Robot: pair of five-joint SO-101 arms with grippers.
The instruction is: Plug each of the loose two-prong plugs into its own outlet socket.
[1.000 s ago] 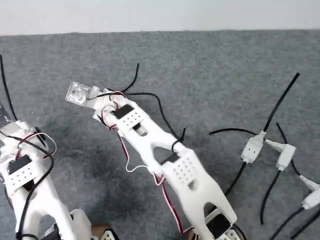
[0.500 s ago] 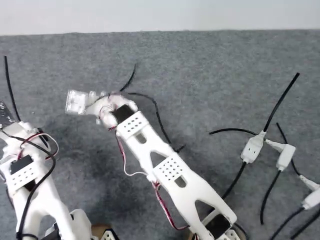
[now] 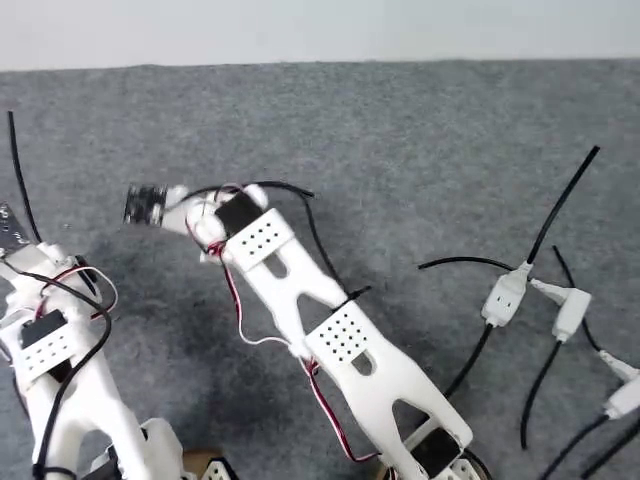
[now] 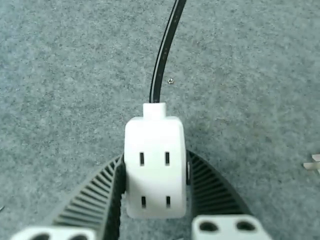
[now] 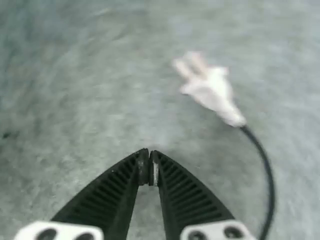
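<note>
My left gripper is shut on a white outlet block with two pairs of slots facing the camera; its black cord runs away over the grey carpet. The right gripper is shut with nothing between its fingers and hovers over the carpet. A loose white two-prong plug lies a short way beyond its tips, prongs pointing away from its black cord. In the high view the right arm stretches to the centre left, and the left arm stands at the left edge.
At the right of the carpet lie a white outlet socket, a white plug beside it and another white plug at the edge, all with black cords. A pale wall bounds the far side.
The right arm's gripper has moved nearer and slightly right, and its head has turned over. The left arm has barely shifted.
</note>
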